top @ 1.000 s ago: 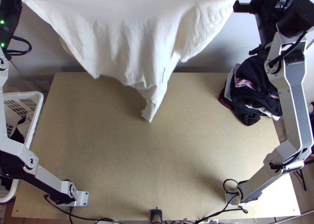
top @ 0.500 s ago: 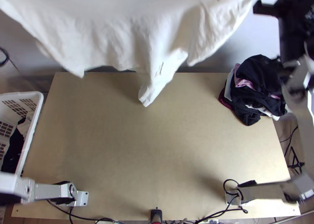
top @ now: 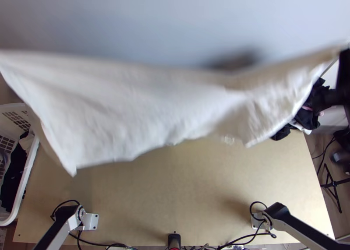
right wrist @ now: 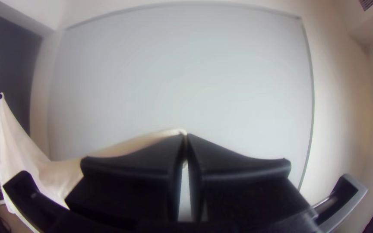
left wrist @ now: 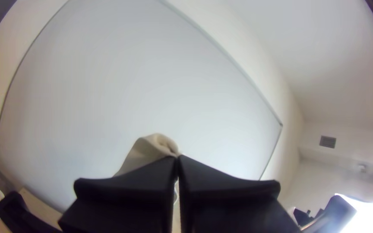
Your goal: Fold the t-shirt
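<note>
Pale wood surface [top: 175, 197] comes first; above its far part hangs the off-white t-shirt [top: 131, 110] (rather like a sail), stretched between left gripper [left wrist: 178, 160] and right gripper [top: 344, 68], both sets of jaws closed on its upper ends; beyond, a big framed panel [right wrist: 182, 77] on the wall.

The worktop [top: 183, 197] is carrying a pile of mostly dark clothes [top: 304, 117] by its right edge, metal arm mounts [top: 91, 222] are sitting near its near corners, and black cables [top: 103, 244] are trailing along its near edge
</note>
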You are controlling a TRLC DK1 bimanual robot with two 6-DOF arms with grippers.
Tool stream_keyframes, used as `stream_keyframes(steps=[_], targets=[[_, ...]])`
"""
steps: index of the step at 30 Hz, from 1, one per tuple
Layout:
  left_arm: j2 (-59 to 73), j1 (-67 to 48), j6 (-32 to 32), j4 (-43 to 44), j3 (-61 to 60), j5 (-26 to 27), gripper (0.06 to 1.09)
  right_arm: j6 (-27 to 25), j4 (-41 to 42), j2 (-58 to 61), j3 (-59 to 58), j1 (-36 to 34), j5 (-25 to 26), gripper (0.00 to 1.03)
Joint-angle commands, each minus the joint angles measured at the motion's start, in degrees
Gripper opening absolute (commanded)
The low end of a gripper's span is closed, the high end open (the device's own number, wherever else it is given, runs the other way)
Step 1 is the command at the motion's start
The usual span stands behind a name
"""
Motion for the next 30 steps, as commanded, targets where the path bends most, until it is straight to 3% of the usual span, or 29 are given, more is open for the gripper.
stream_keyframes(steps=[1, 6, 10, 17, 23, 30], targets=[[-12.2, -1.6, 3.7, -10.2, -7.8, 6.2, 0.1, 0.6, -16.6, -13.4, -6.3, 3.0, -0.8, 0.03], [-17.7, -2.6, 4.5, -18.1, -8.1, 9.0, 0.09, 3.1, -32.1, -16.0, -1.0, 3.8, -4.8, 0.03], [-21.1, -2.5, 4.4, -22.0, -7.6, 11.7, 0.1, 5.3, -39.1, -15.7, 5.4, 3.6, -6.1, 0.03], [-22.3, -2.2, 2.1, -24.4, -1.3, 9.9, 0.09, 6.9, -48.1, -6.2, 29.0, 3.5, -6.1, 0.03], [-20.2, -1.6, 1.0, -24.3, 8.3, 4.9, 0.09, 7.3, -48.0, -3.9, 35.7, 1.9, -6.1, 0.03], [-18.0, -1.7, 1.5, -23.2, 13.1, 0.5, 0.09, 6.9, -39.4, -4.1, 38.0, -0.7, -6.1, 0.03]])
